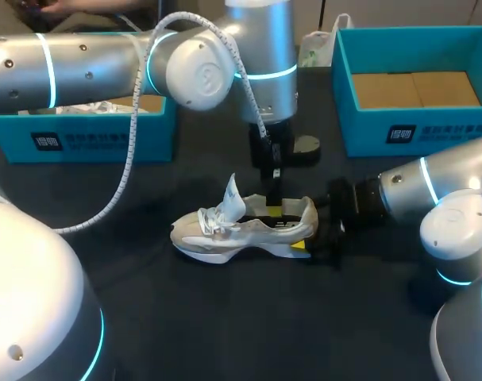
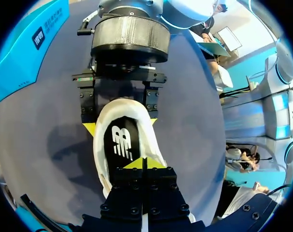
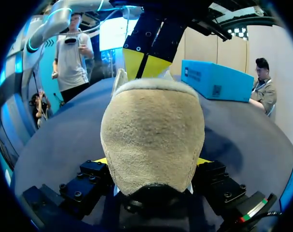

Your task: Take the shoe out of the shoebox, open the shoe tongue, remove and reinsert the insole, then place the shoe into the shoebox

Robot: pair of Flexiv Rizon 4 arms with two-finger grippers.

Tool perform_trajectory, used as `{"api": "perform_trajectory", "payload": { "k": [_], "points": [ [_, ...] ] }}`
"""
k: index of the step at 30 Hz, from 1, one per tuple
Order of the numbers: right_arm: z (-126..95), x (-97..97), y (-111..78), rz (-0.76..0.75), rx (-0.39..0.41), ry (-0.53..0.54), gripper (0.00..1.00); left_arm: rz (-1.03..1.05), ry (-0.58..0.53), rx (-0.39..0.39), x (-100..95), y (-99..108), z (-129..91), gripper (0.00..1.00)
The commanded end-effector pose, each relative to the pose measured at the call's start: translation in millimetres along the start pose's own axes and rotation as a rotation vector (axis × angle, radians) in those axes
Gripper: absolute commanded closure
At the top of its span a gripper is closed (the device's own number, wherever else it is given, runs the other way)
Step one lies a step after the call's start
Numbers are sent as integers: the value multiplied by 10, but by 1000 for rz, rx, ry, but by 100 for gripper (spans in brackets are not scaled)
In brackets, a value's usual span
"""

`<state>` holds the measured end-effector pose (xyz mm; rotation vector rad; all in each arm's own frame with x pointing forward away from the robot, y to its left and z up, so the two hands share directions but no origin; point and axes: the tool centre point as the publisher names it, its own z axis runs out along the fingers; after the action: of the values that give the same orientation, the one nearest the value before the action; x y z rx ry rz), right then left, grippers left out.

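Head view | 1 shoe (image 1: 241,230), 2 boxes (image 1: 90,139) (image 1: 415,131) | right tool (image 1: 300,228) clamps heel (image 3: 153,135) | left tool (image 2: 142,164) narrow, maybe pinching insole (image 2: 122,142)

Even overhead light falls; soft shadows lie beside the shoe (image 1: 225,230) on the dark tabletop (image 1: 248,325); glare streaks the left arm (image 1: 90,71).

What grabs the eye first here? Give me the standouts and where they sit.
The white shoe lies mid-table with its tongue standing up, and the right claw is shut on its heel from two sides. The left claw points down into the shoe's opening, tips together at the black insole. Two teal boxes stand at the back, the left shoebox and the right shoebox.
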<state>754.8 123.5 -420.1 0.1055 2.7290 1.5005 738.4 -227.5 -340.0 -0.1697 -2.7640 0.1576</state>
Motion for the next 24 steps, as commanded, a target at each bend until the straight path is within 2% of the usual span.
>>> {"api": "perform_trajectory", "payload": {
  "k": [1, 12, 18, 24],
  "points": [
    [44, 4, -8, 0, 4, -1, 100, 1, 3, -2, -16, -16, 7, 100],
    [44, 4, -8, 0, 4, -1, 100, 1, 3, -2, -16, -16, 7, 100],
    [44, 4, -8, 0, 4, -1, 100, 31, 1, -23, -47, 45, 70, 100],
    [44, 4, -8, 0, 4, -1, 100, 59, -4, -7, -57, 91, 180, 100]
  ]
}}
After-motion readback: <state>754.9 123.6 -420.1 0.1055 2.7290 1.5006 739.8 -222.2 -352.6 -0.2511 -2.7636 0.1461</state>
